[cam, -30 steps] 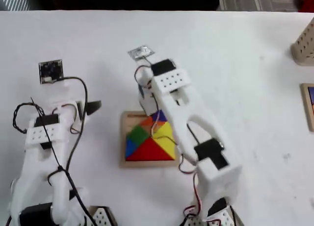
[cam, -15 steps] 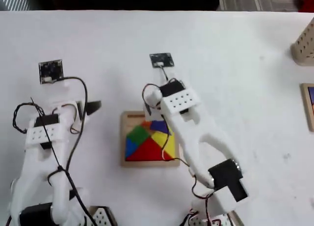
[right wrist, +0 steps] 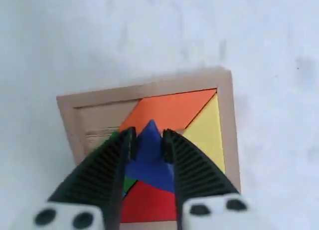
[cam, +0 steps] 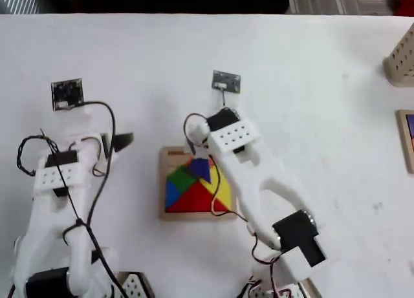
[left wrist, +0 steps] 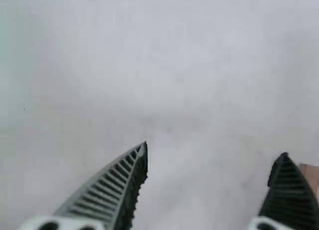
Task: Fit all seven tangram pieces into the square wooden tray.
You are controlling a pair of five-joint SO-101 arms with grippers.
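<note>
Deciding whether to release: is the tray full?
Not full: the tray shows bare wood beside the orange piece, and the blue piece sits between the jaws of the right gripper.

A square wooden tray (cam: 163, 189) lies flat on the white table (cam: 310, 59). Coloured tangram pieces lie flat inside it: an orange piece (right wrist: 172, 109) along one wall, a yellow triangle (right wrist: 207, 137) beside it, a red triangle (right wrist: 147, 202) and a green piece (cam: 182, 178). A blue piece (right wrist: 147, 162) sits over the tray's middle, pinched by the right gripper (right wrist: 148, 135). Bare wood floor shows in one corner.
</note>
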